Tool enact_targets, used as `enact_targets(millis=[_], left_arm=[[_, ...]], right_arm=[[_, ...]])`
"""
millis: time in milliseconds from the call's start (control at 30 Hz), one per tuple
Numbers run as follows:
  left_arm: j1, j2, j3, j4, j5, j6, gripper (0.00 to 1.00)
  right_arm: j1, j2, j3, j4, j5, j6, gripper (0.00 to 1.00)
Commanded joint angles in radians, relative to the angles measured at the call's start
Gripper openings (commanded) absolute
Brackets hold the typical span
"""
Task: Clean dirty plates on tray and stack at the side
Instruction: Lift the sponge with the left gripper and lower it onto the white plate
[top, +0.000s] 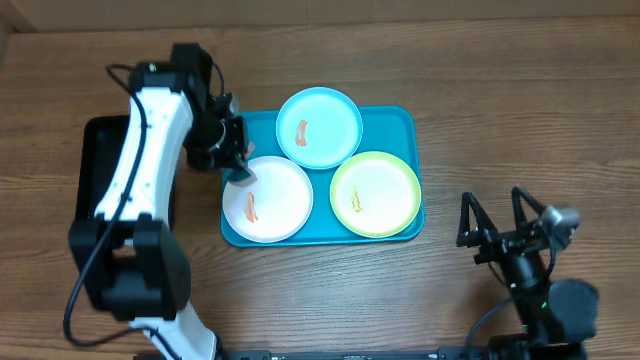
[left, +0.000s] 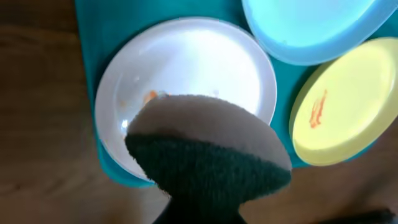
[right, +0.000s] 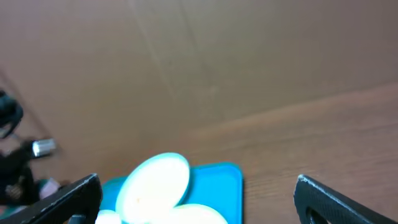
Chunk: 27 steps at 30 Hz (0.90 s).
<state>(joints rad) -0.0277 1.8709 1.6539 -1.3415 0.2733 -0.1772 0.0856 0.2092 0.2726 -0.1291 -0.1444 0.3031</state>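
Note:
Three plates lie on the turquoise tray (top: 400, 125): a light blue plate (top: 319, 127) at the back, a white plate (top: 267, 198) at the front left, and a yellow-green plate (top: 375, 193) at the front right. Each has an orange-brown smear. My left gripper (top: 238, 165) is shut on a sponge (left: 208, 149) with a tan top and a dark underside, over the white plate's (left: 193, 68) back left rim. My right gripper (top: 493, 222) is open and empty above the table, right of the tray. The right wrist view shows the light blue plate (right: 155, 186) and the tray (right: 214, 186).
A black rectangular tray (top: 95, 150) lies left of the turquoise tray, partly under my left arm. The wood table (top: 500, 100) extends behind and to the right of the turquoise tray.

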Motion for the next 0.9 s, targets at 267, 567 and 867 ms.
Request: enact_targets(millis=[267,567,867], left_arm=[[-0.1,-0.061,-0.397,0.499,0.095,-0.028,0.04],[-0.137,-0.06,-0.408,0.483,-0.075,-0.229,0.04],[-0.137,-0.06,-0.408,0.434,-0.206,-0.373,0.04]], right_arm=[[-0.002,0.716,0.708,-0.291,-0.641,-0.109,1.0],[0.152,1.022,0.864,-0.239,-0.485,0.076,0.95],[0.367,1.353,1.293,-0.847,-0.076,0.177,0.73]])
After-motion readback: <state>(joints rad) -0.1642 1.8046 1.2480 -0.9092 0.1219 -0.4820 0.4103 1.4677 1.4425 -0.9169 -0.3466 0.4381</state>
